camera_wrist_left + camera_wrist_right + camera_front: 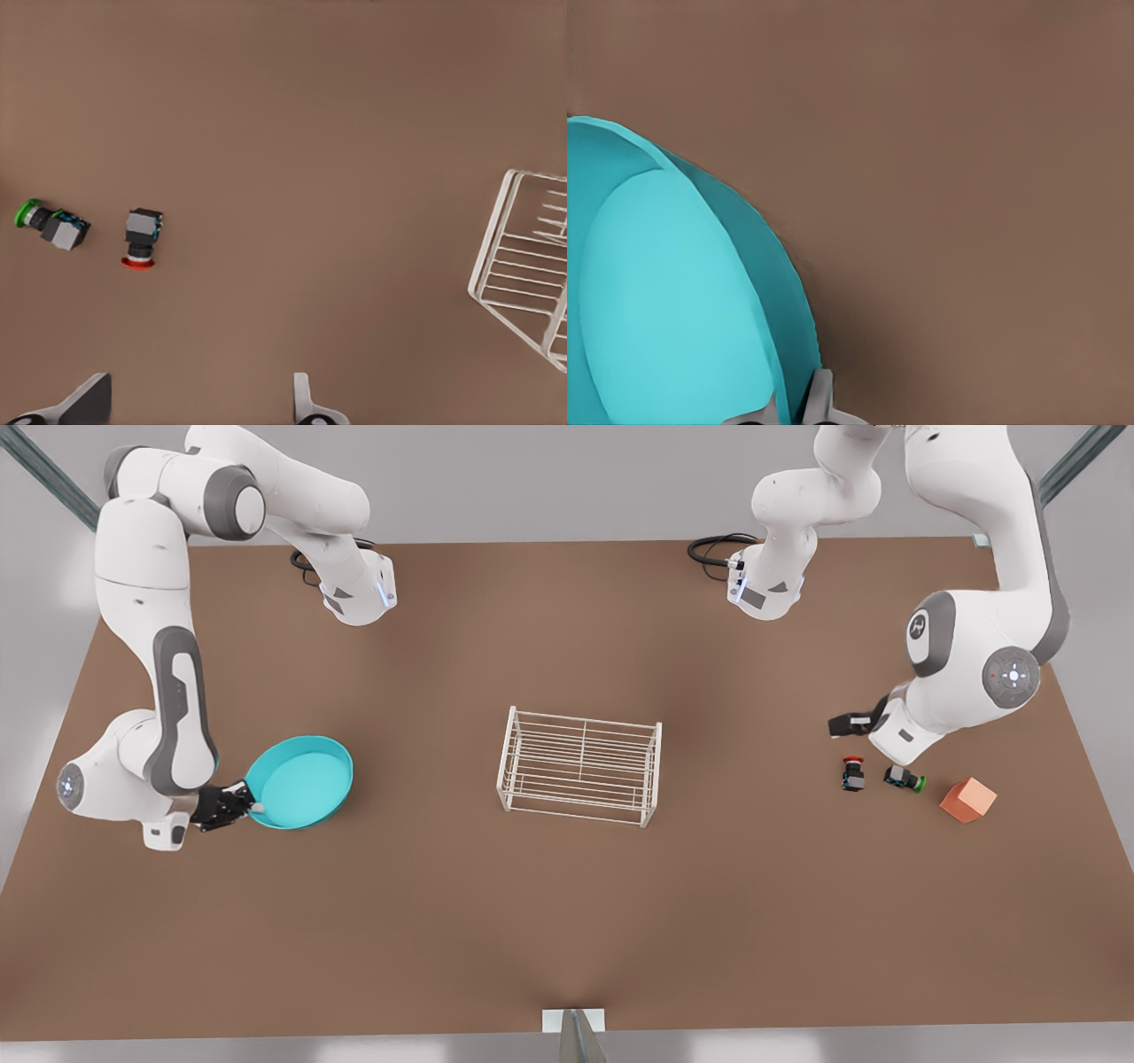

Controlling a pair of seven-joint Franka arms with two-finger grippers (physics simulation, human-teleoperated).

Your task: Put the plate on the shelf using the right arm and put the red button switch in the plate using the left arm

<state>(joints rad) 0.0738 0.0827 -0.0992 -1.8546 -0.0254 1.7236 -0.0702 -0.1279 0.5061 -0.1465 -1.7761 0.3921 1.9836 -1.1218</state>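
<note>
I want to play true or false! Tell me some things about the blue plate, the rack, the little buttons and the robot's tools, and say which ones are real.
1. The right tool grips the rim of the plate. True.
2. The plate sits on the shelf. False: it is off to the front view's left of the shelf, which has nothing on top.
3. The left tool is open above the table, holding nothing. True.
4. The red button switch lies inside the plate. False: it is on the table beside the green button switch.
5. The orange cube is stacked on the shelf. False: it rests on the table near the switches.
</note>
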